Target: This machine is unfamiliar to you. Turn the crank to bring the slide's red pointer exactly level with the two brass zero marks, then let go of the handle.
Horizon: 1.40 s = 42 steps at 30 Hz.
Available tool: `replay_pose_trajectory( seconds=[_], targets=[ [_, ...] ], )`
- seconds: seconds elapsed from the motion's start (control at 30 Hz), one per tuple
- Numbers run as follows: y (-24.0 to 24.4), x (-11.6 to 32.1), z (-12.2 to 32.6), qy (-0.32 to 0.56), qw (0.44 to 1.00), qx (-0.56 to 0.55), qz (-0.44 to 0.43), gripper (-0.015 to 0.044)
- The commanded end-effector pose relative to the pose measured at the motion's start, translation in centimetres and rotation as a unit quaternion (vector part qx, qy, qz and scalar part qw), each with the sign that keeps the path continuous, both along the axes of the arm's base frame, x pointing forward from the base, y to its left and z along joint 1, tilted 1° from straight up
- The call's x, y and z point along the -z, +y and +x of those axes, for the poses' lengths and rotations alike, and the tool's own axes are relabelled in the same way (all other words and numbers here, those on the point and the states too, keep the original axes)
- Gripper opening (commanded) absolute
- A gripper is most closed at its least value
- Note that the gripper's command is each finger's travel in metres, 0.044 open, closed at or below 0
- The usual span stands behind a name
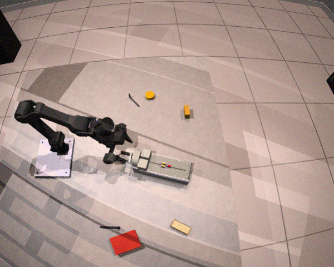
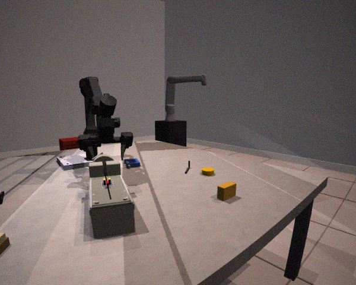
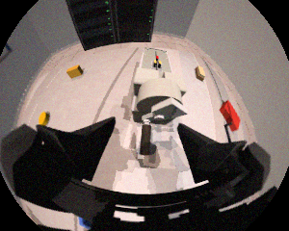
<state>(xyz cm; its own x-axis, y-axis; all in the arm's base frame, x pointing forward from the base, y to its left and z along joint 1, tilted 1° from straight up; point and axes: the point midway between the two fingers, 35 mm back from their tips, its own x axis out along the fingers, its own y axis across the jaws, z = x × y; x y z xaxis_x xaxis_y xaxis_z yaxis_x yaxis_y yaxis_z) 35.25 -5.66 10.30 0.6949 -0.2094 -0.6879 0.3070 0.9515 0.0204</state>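
Note:
The grey-green machine (image 1: 176, 173) (image 2: 112, 217) stands on the table. Its red pointer (image 1: 168, 166) (image 2: 107, 182) (image 3: 157, 58) is off the two brass marks (image 1: 163, 164) (image 3: 157, 64), a short way toward the end far from the crank. The dark crank handle (image 1: 125, 153) (image 3: 145, 139) sticks out from the housing toward the arm. My gripper (image 1: 128, 150) (image 2: 107, 158) (image 3: 147, 123) is open, with one finger on each side of the handle in the wrist view and no visible contact. In the exterior view the housing hides the handle.
A yellow disc (image 1: 149, 95) (image 2: 207, 171), an orange block (image 1: 186, 111) (image 2: 226, 191) and a thin black rod (image 1: 134, 100) lie to one side. A red block (image 1: 125, 242) (image 3: 229, 115), a tan block (image 1: 181, 227) and another black rod (image 1: 109, 227) lie on the other.

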Motion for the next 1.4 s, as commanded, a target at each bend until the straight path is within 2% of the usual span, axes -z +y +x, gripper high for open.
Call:
replay_pose_trajectory(
  seconds=[0.0, 1.0, 1.37],
  targets=[
    [-0.1, 1.2, -0.1, 0.009, 1.0, 0.004, 0.001, 0.044],
    [0.0, 5.6, -0.3, 0.009, 1.0, 0.004, 0.001, 0.044],
    [0.0, 5.6, -0.3, 0.009, 1.0, 0.004, 0.001, 0.0151]
  ],
)
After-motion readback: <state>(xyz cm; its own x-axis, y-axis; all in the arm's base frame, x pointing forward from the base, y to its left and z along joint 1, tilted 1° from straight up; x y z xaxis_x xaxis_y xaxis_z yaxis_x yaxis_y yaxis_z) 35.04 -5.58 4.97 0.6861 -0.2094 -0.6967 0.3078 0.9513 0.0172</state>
